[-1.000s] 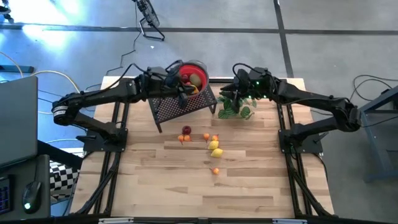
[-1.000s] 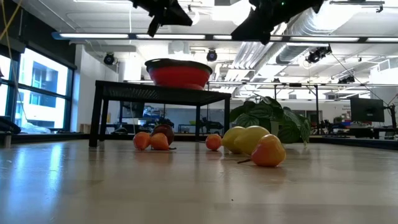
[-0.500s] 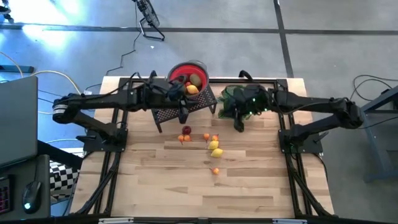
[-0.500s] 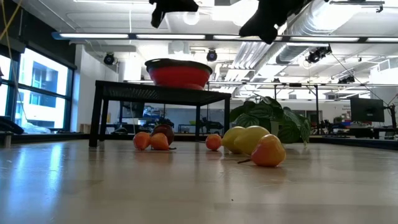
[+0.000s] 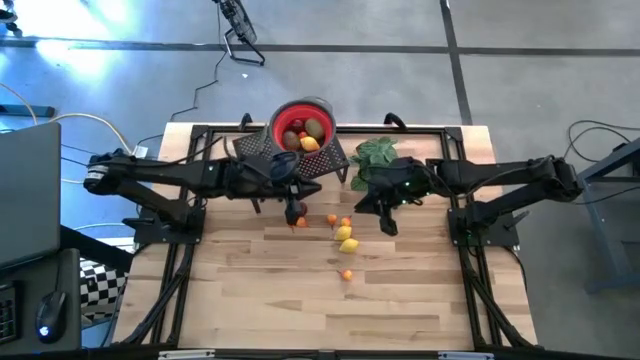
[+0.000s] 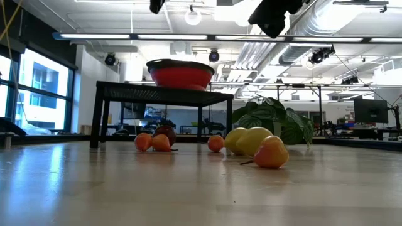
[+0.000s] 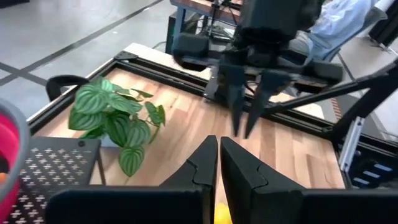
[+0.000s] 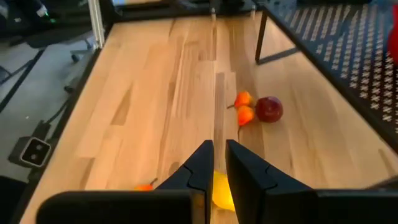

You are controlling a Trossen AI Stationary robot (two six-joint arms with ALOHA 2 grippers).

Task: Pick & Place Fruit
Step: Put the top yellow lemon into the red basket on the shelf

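Note:
Several small fruit lie loose mid-table: two lemons (image 5: 345,239), small orange ones (image 5: 346,274) and a dark red one (image 8: 269,109). More fruit sit in the red bowl (image 5: 322,110), which stands on a black mesh stand (image 5: 262,165). My left gripper (image 5: 296,212) hangs shut above the dark red fruit at the stand's near edge, with nothing between its fingers (image 7: 218,155). My right gripper (image 5: 387,225) hangs to the right of the lemons, pointing slantwise down. Its fingers (image 8: 219,158) are almost together and hold nothing. Both stand high above the table.
A green leafy plant (image 5: 375,152) stands at the back, right of the stand. The stand's legs (image 6: 96,122) rise just behind the loose fruit. Bare wooden tabletop (image 5: 330,310) stretches toward the near edge.
Both arms have swung toward the table's near edge. My left gripper has gone from over the bowl and stand to above the loose fruit. My right gripper has left the plant, come level with the lemons and tipped further down. No fruit has moved.

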